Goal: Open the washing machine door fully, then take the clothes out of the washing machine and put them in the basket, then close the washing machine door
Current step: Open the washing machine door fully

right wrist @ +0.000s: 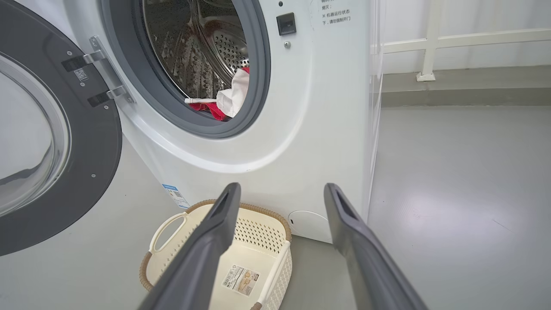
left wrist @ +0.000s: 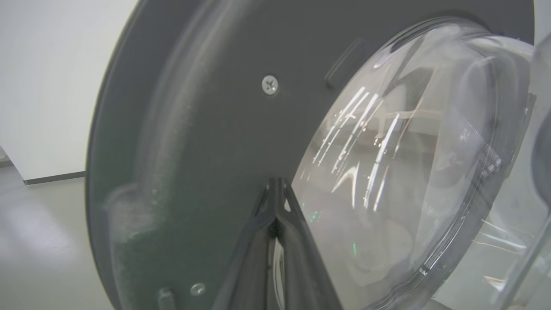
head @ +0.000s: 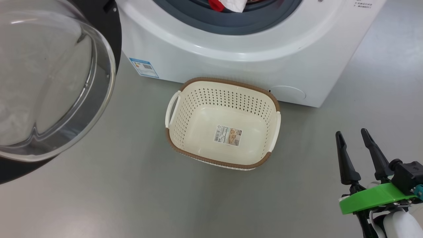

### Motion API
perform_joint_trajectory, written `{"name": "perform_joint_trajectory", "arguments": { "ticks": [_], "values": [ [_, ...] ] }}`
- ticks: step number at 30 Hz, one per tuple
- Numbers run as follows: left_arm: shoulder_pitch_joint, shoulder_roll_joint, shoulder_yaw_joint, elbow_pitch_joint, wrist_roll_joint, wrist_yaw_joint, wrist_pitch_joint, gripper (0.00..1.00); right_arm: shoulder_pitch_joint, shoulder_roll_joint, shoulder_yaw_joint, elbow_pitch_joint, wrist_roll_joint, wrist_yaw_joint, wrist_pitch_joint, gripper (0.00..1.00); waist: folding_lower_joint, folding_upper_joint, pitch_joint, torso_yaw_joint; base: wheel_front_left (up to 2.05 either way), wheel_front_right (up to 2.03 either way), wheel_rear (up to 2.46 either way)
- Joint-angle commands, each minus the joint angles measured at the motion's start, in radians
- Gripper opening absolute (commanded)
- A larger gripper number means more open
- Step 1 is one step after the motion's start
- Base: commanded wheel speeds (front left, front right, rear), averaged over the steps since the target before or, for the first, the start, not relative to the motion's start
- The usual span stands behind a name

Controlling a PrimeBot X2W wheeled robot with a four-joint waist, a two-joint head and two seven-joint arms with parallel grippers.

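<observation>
Red clothes (right wrist: 215,113) half-hidden behind the grey ring (right wrist: 260,86); left fingers (left wrist: 256,245) together, right fingers (right wrist: 206,249) apart.

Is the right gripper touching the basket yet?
Apart. In the head view, bare floor shows between the open right gripper and the basket.

A smooth grey floor (head: 132,198) caught a soft glare. A white wall (left wrist: 51,86) met it along a dark baseboard (left wrist: 56,177). Elsewhere, a white railing (right wrist: 431,43) stood on a raised grey ledge (right wrist: 473,86) at the back.
</observation>
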Motion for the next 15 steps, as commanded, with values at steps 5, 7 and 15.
{"name": "perform_joint_trajectory", "arguments": {
  "ticks": [5, 7, 15],
  "values": [
    [0.007, 0.060, 0.034, 0.000, 0.006, -0.008, -0.004, 0.00, -0.005, 0.002, 0.028, -0.017, -0.011, 0.007, -0.006, 1.00, 0.0000, 0.0000, -0.037, 0.001, 0.00, 0.00, 0.00],
    [0.021, 0.054, 0.035, 0.002, 0.003, -0.010, -0.004, 0.00, 0.001, 0.005, 0.030, -0.014, -0.009, 0.007, -0.006, 1.00, 0.0000, 0.0000, -0.052, 0.000, 0.00, 0.00, 0.00],
    [0.110, 0.020, -0.011, -0.043, -0.016, -0.015, -0.004, 0.00, 0.025, 0.014, 0.041, -0.003, -0.003, 0.007, -0.006, 1.00, 0.0000, 0.0000, -0.116, -0.004, 0.00, 0.00, 0.00]
  ]
}}
